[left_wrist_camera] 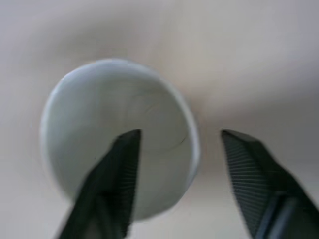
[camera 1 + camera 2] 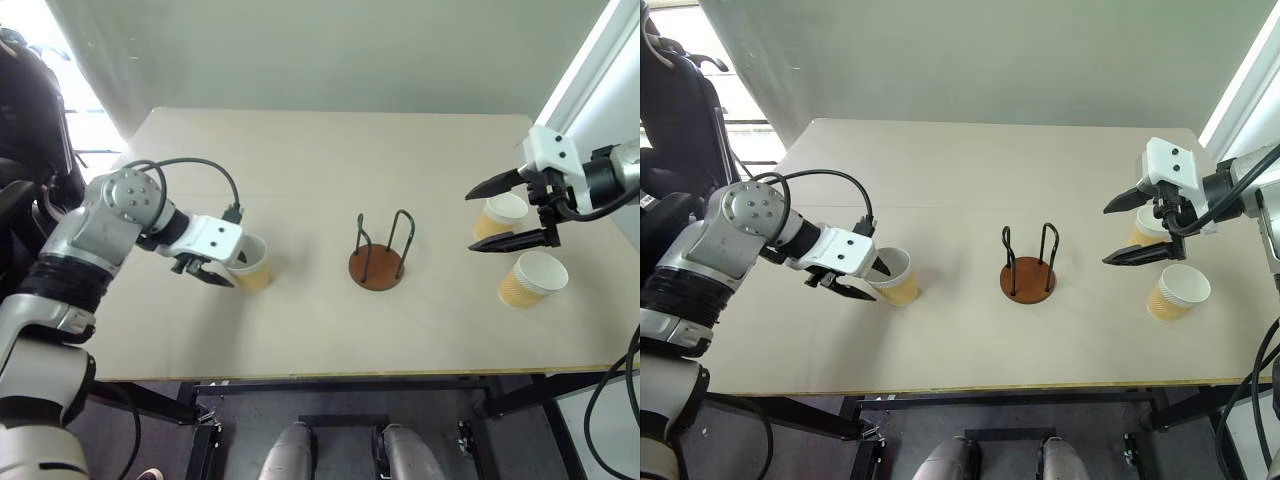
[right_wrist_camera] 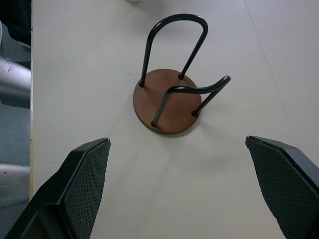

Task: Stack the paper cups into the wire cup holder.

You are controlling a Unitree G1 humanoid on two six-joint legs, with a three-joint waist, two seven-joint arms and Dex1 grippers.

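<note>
Three paper cups (image 2: 250,263) unmarked, I read no writing; left gripper (image 2: 212,272) fingers straddle one rim, not yet pinching; right gripper (image 2: 510,213) spread wide

Silver-grey metal casing on the left arm (image 2: 95,235), its round joint dotted with small screws, and a black cable looping over to a white wrist block. The right arm (image 2: 600,175) has the same white block. Each pincer carries black tapered fingers (image 3: 82,186) with cross-hatched pads.
</note>
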